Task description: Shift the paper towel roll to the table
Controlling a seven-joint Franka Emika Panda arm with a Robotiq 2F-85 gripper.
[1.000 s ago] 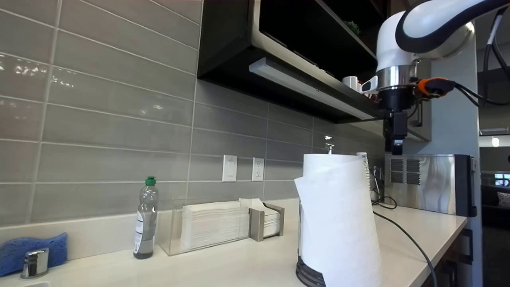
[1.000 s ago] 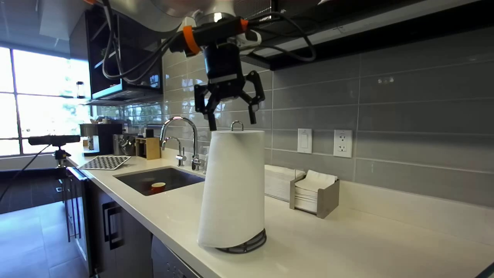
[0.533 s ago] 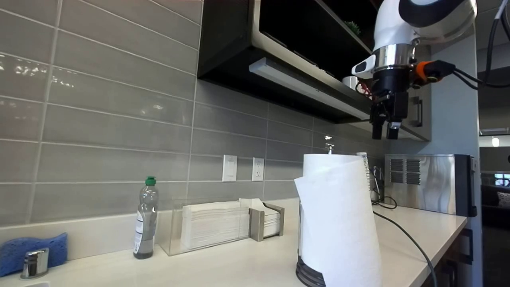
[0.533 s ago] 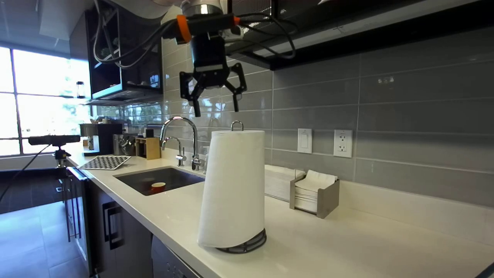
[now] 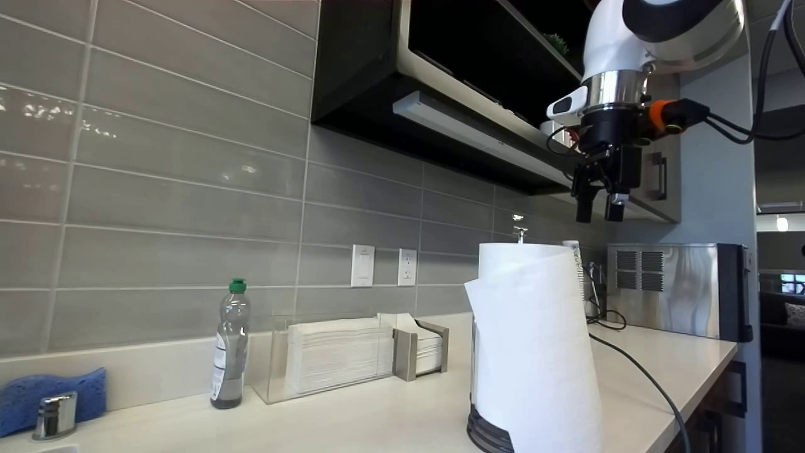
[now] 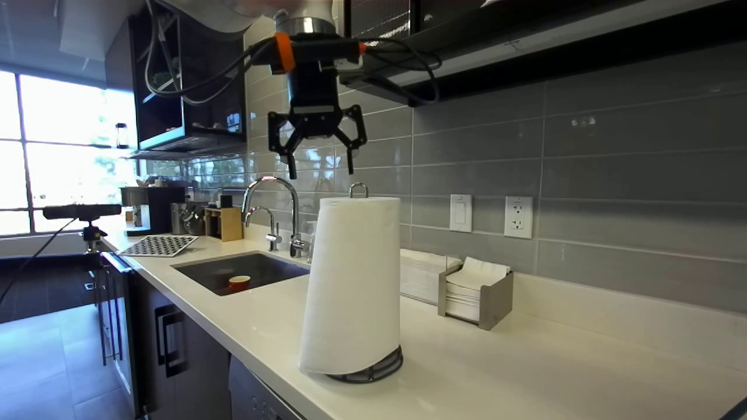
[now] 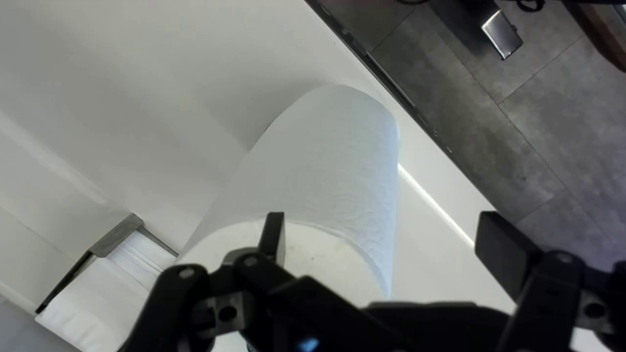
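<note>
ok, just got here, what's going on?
The robot is meant to shift the paper towel roll to the table. Its gripper hangs higher than the top of the roll, jaws apart, with nothing between them and not touching the roll. The roll is on its black wire holder, whose base rests on that cream countertop, so it has not been gripped or taken off yet.
</note>
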